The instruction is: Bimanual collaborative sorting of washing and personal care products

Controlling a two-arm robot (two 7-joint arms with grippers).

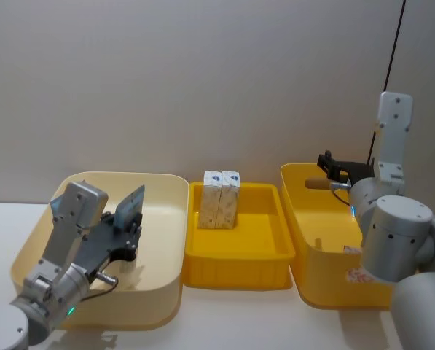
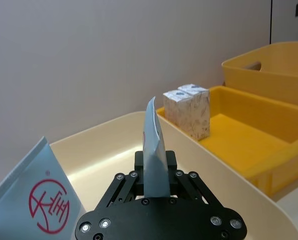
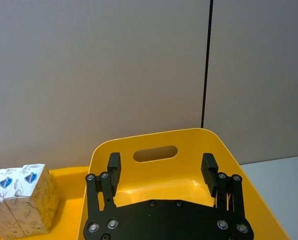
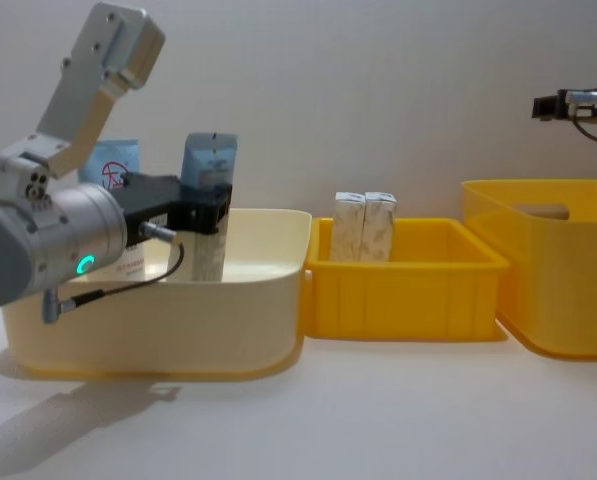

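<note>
1. Far left: the cream bin [image 1: 170, 240] is sitting on the worktop [image 1: 239, 313]. A pale blue tube with a red round logo [image 2: 39, 195] is standing upright inside it.
2. The left pincer [image 2: 155, 160] is reaching into the same bin and pinching a second pale blue tube [image 2: 153, 150] high on its body. That tube is standing upright, its crimped end showing above the rim in the chest view. I cannot tell whether its lower end is touching the bin floor.
3. Centre: the shallow yellow tray [image 1: 235, 273] is sitting just beside the cream bin. Two white cartons [image 1: 221, 198] are standing upright at its far left corner, touching each other. The rest of the tray floor is lying bare.
4. Right: the deep yellow bin [image 1: 326, 281] is sitting just beside the tray. The right pincer [image 3: 161, 165] is hovering above its far end, jaws spread, carrying nothing. Most of this bin's floor is hidden behind the arm, so I am not noting any contents.
5. Progress, as a judgement: the sorting is looking well along, with cartons grouped in the tray and tubes grouped in the cream bin. Whether the gripped tube is being set down or taken out, I cannot tell. What is left seems to be settling that tube, plus anything lying unseen in the right bin.
</note>
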